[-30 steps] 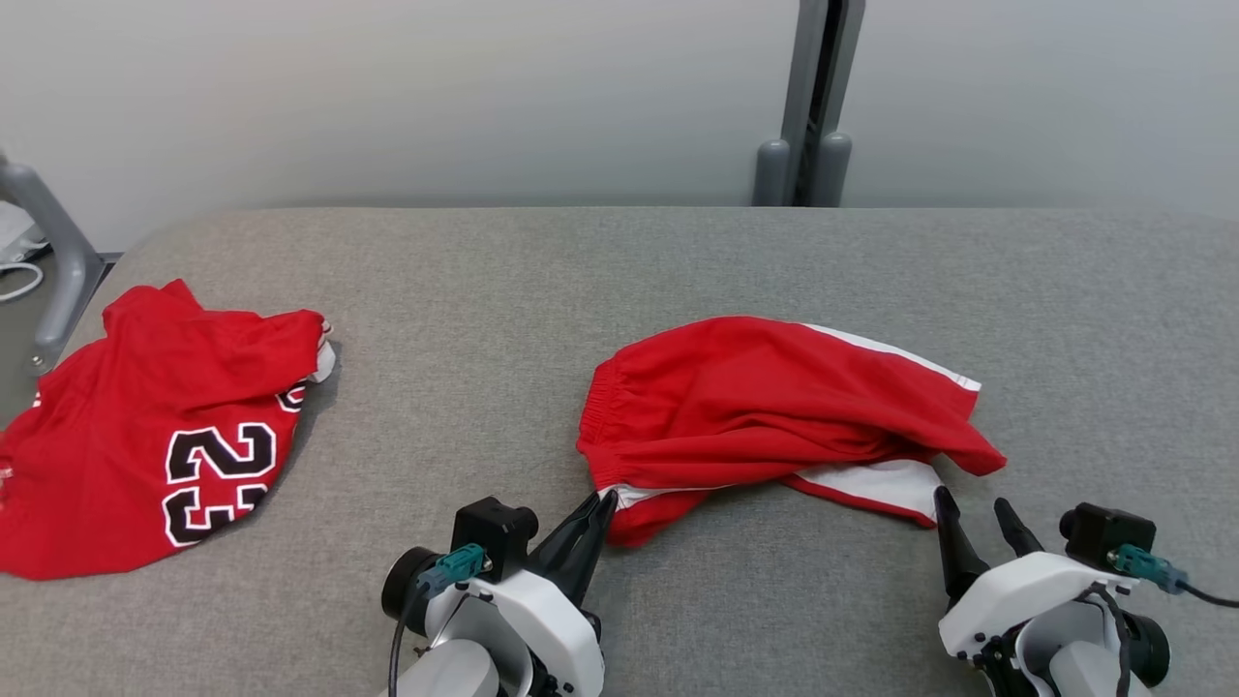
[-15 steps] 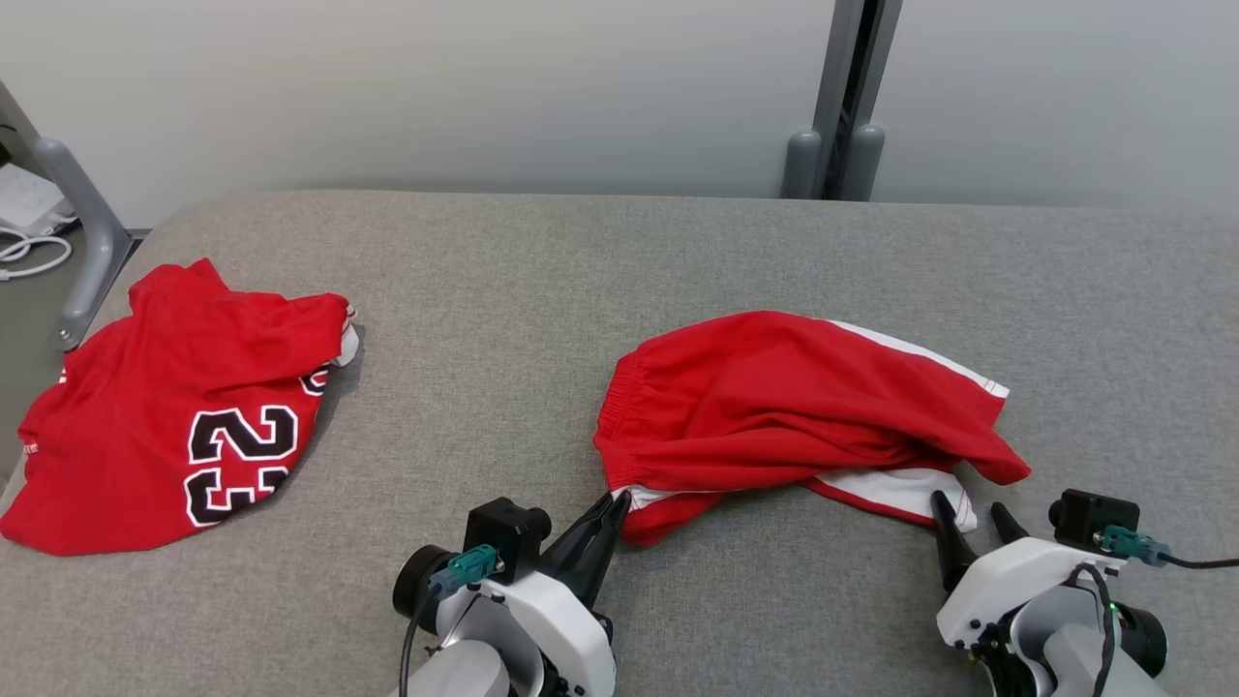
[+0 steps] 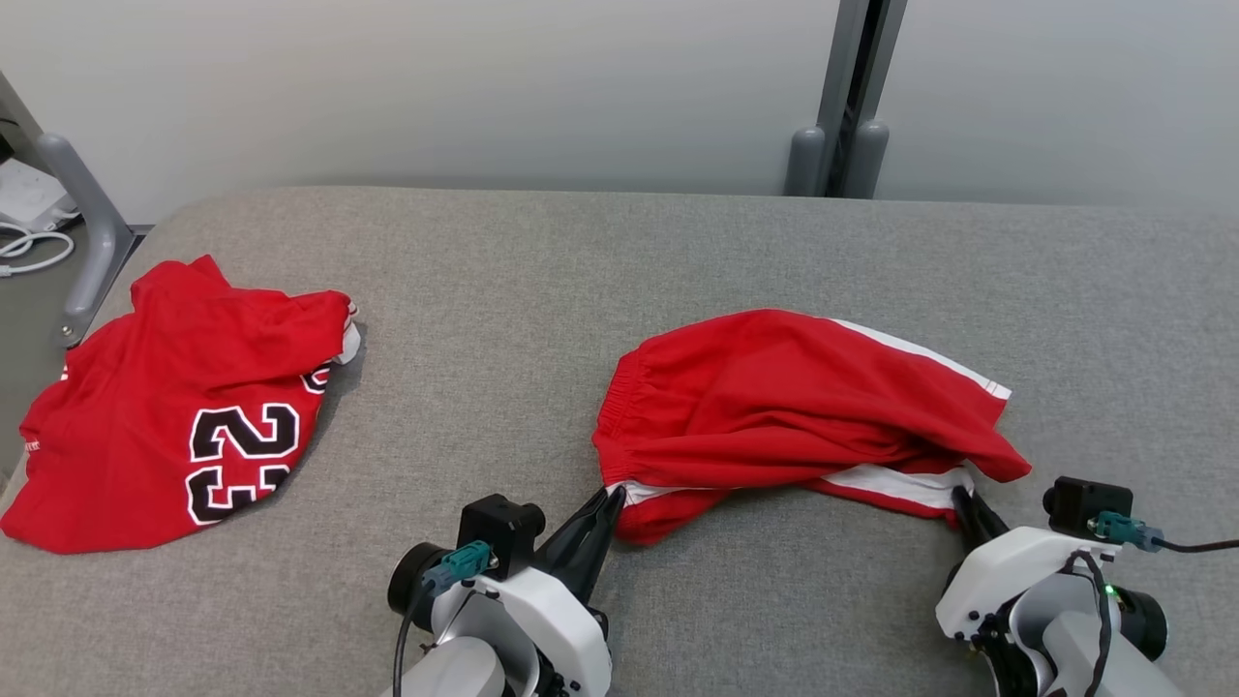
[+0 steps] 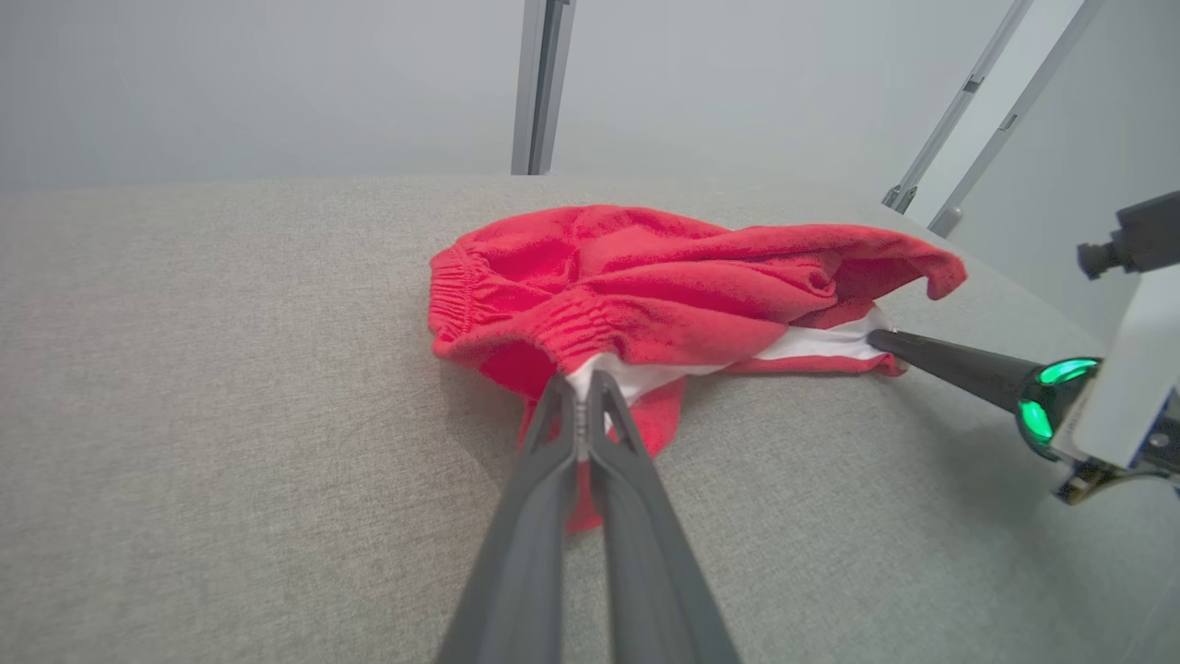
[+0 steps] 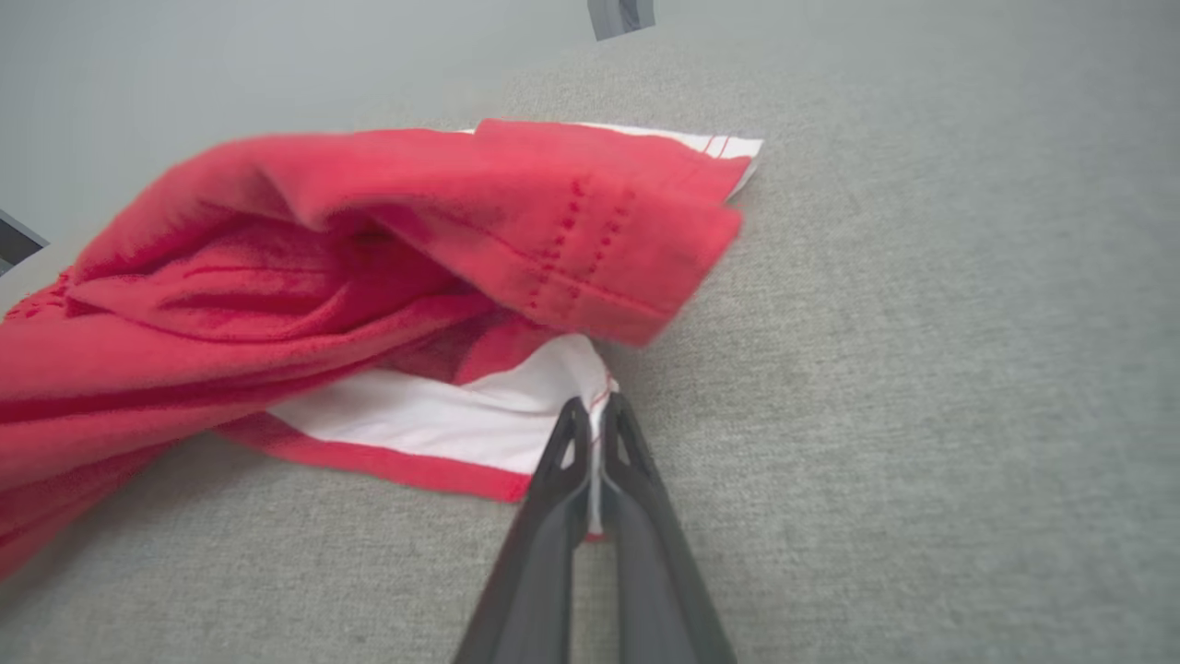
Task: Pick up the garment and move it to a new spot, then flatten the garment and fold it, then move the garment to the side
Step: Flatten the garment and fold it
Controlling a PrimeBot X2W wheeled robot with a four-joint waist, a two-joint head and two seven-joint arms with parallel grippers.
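Observation:
The garment [image 3: 784,407], red shorts with white side stripes, lies crumpled on the grey padded surface [image 3: 542,290]. My left gripper [image 3: 610,499] is shut on the garment [image 4: 645,277] at its near waistband corner, where white trim shows between the fingers. My right gripper [image 3: 963,501] is shut on the white hem corner at the garment's right end. In the right wrist view the right gripper [image 5: 595,415] pinches the white panel of the garment [image 5: 369,249]. The right gripper [image 4: 880,339] also shows in the left wrist view, tip on the white hem.
A red jersey [image 3: 184,407] with the number 23 lies at the left edge of the surface. A grey metal post [image 3: 842,106] stands behind the far edge, and a grey frame leg [image 3: 82,223] stands at the left. Bare grey surface surrounds the garment.
My right gripper has moved onto the white hem corner and shut on it; it stood open a moment ago. The left gripper keeps its grip. The camera shifted slightly.

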